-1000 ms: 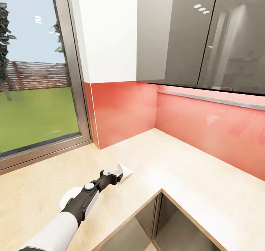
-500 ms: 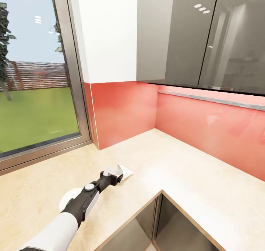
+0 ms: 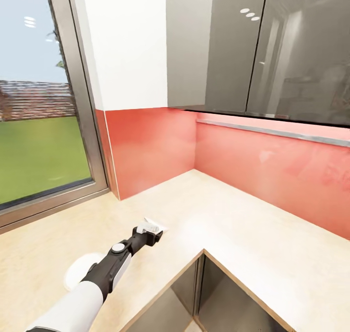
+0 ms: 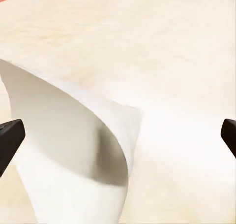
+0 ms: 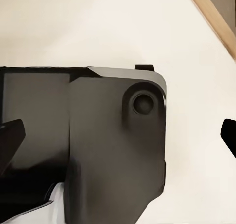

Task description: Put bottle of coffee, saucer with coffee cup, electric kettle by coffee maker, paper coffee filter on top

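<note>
A white paper coffee filter (image 3: 159, 224) lies curled on the beige countertop (image 3: 228, 225) near the inner corner. My left gripper (image 3: 154, 231) is down at the filter, open. In the left wrist view the filter (image 4: 73, 135) curves up between the two black fingertips (image 4: 10, 140), which stand wide apart and clear of it. A white round saucer (image 3: 78, 272) rests on the counter, partly under my left forearm. My right gripper (image 5: 118, 135) is open, with its fingertips (image 5: 11, 135) at the picture's edges, and looks down at a dark part of the robot's body (image 5: 98, 150).
A red backsplash (image 3: 155, 147) lines the counter's corner, with glossy grey wall cabinets (image 3: 253, 49) above. A large window (image 3: 39, 103) stands at the left. The counter's wooden front edge (image 3: 165, 285) drops to dark lower cabinet fronts (image 3: 233, 303).
The head camera has turned, shifting the whole picture left. My left gripper has moved further over the filter, so less of it sticks out past the fingers.
</note>
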Controlling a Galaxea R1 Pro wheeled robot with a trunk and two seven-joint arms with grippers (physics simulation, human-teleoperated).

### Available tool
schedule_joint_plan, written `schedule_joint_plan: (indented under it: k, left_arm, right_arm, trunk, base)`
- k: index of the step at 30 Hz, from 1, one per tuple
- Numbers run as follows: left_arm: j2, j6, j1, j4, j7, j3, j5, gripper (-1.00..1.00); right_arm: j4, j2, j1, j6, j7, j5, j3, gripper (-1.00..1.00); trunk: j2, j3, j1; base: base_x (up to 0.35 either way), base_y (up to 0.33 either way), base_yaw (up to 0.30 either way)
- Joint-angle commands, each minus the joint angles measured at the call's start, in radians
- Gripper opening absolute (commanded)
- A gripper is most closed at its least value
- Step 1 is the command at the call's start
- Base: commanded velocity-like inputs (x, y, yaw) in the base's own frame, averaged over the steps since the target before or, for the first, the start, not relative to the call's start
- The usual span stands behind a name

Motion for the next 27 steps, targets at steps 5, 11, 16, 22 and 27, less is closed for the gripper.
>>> schedule_joint_plan:
  k: [5,11,16,22,27]
  left_arm:
    - [0.001,-0.002,0.0,0.0,-0.001,0.0,-0.005,1.0]
    - [0.002,-0.002,0.0,0.0,-0.001,0.0,-0.005,1.0]
    - [0.002,-0.002,0.0,0.002,-0.001,0.001,-0.005,1.0]
    - [0.004,-0.003,0.0,0.01,-0.001,0.001,-0.007,1.0]
    - [0.004,-0.047,0.0,0.05,-0.001,-0.001,-0.008,1.0]
  right_arm:
    - [0.001,0.0,0.0,-0.004,0.001,0.0,0.0,1.0]
    - [0.001,0.0,0.0,-0.004,0.0,0.0,0.0,1.0]
    - [0.001,0.0,0.0,-0.004,0.001,0.0,0.0,1.0]
    - [0.001,0.0,0.0,-0.004,0.0,0.0,0.0,1.0]
    - [0.002,0.0,0.0,-0.004,-0.001,0.0,0.0,1.0]
  trunk:
    - [-0.001,0.0,0.0]
    - [-0.001,0.0,0.0]
    - [-0.001,0.0,0.0]
    - [-0.001,0.0,0.0]
    - [-0.001,0.0,0.0]
  base:
    - [0.0,0.0,-0.078]
    - [0.0,0.0,-0.011]
    - [0.0,0.0,-0.047]
    - [0.0,0.0,-0.028]
    - [0.001,0.0,-0.003]
